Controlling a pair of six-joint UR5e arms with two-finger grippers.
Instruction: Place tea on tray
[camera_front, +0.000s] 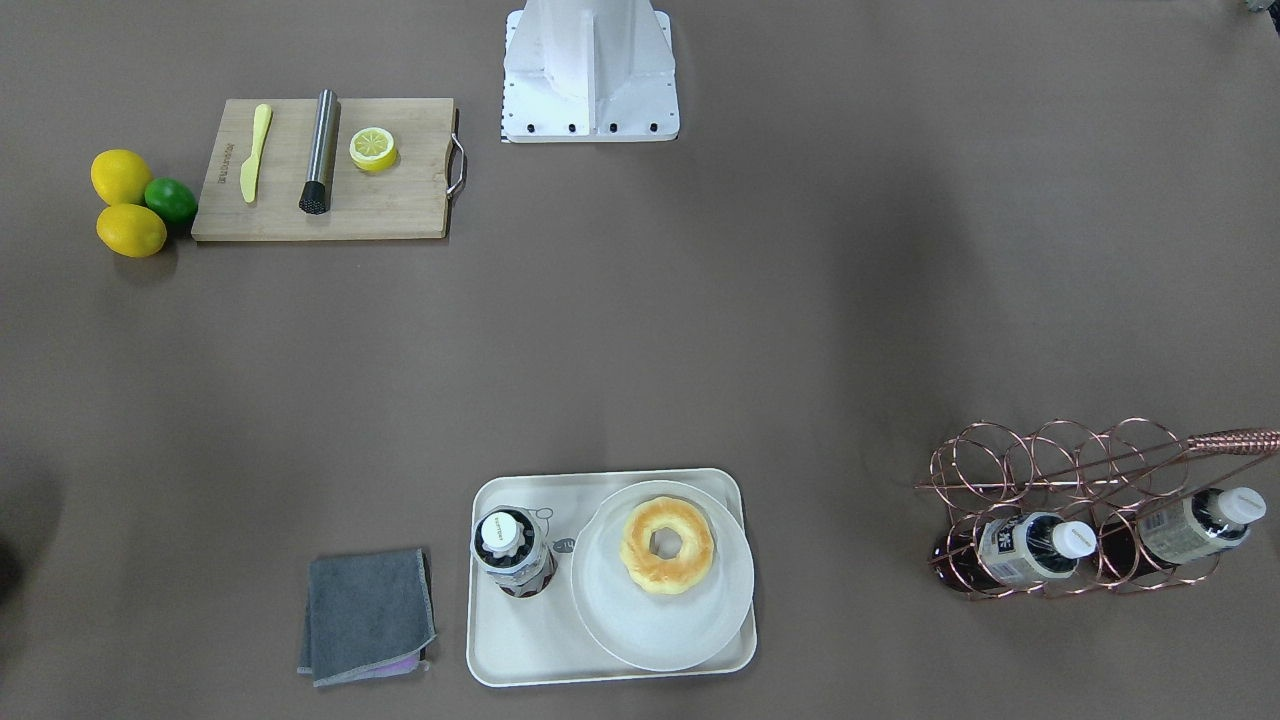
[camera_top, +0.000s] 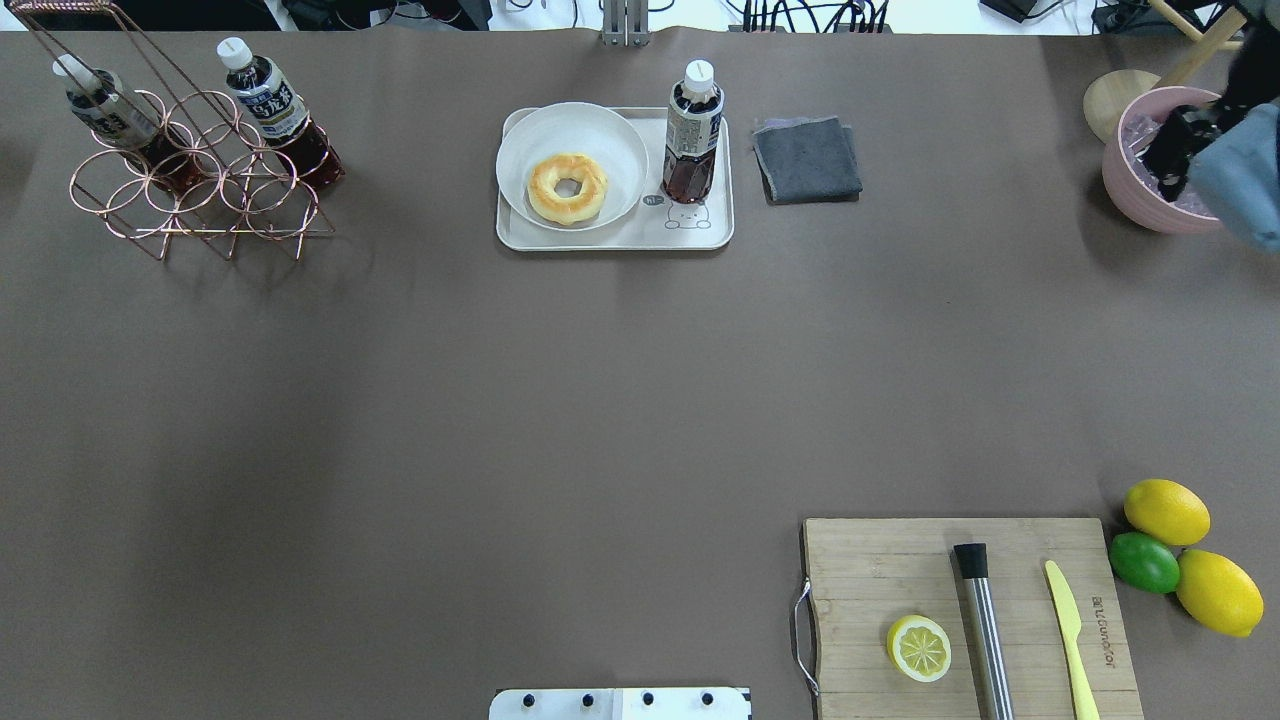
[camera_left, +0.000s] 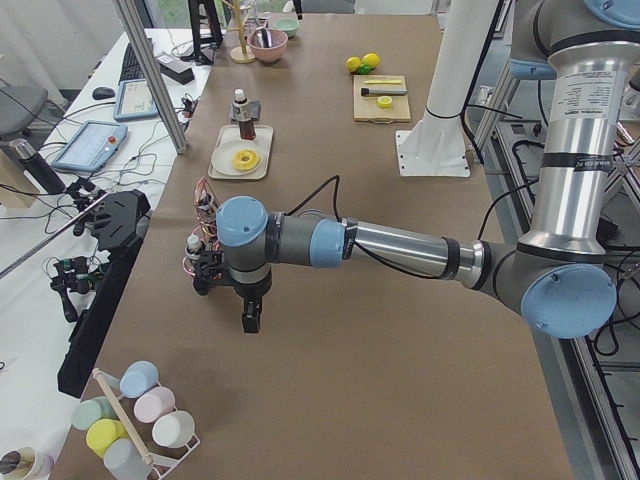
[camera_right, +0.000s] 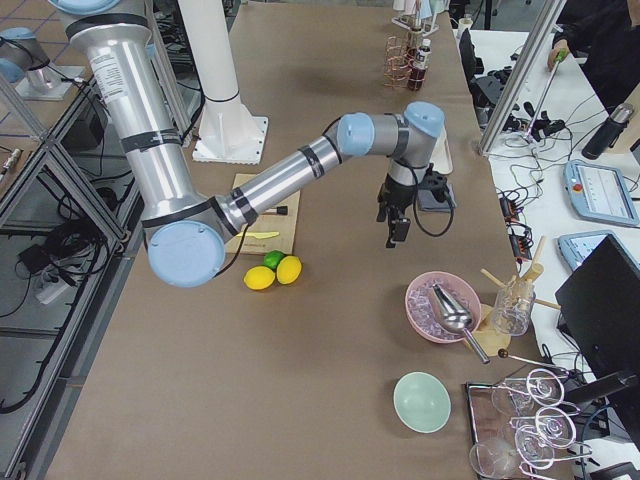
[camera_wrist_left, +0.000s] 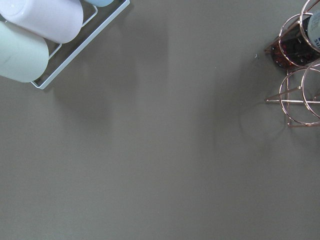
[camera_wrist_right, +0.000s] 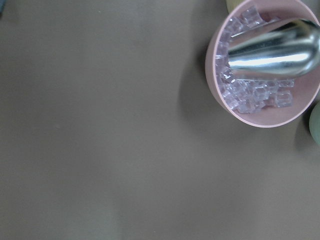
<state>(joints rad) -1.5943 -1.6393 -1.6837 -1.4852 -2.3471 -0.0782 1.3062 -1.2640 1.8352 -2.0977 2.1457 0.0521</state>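
Observation:
One tea stands upright on the cream tray, beside a round plate. It is a small bottle of dark drink with a white cap. Two more like it stand in a copper wire rack. My left gripper hangs over bare table near that rack, far from the tray. My right gripper hovers by a pink bowl. The right gripper is open, but I cannot tell whether the left one is open or shut. Neither wrist view shows fingers.
A doughnut lies on the plate. A folded grey cloth lies beside the tray. A wooden board holds a knife, a metal rod and a lemon half, with lemons and a lime beside it. The pink bowl holds ice and a scoop.

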